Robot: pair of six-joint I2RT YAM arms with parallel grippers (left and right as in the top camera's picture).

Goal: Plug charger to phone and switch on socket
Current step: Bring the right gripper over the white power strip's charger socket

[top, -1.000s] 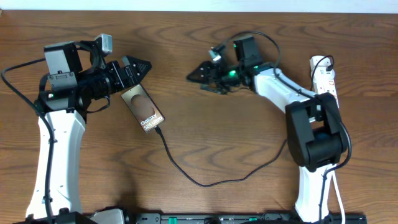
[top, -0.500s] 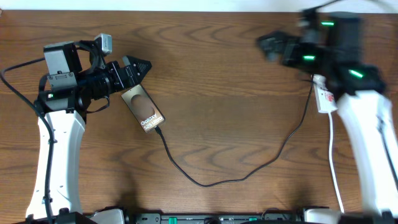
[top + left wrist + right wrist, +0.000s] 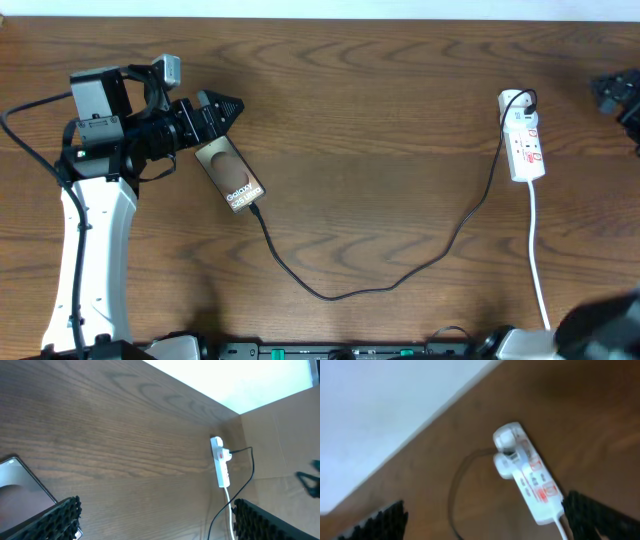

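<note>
The left arm [image 3: 95,230] wears a long white shell below black joints, with a thin black cable [image 3: 28,150] beside it, a small grey camera box [image 3: 168,69] and black ridged finger pads [image 3: 62,517].

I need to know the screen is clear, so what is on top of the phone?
Nothing lies on the visible screen of the phone. The left gripper, jaws open, hangs over its far end in the overhead view, leaving that edge in view. The black cable meets its near end.

I count one phone [image 3: 230,172], one charger [image 3: 340,292], one socket [image 3: 524,148] with one white cord [image 3: 537,250], one table [image 3: 380,60], and two grippers on my feeds: left gripper [image 3: 232,105] and right gripper [image 3: 605,90].
</note>
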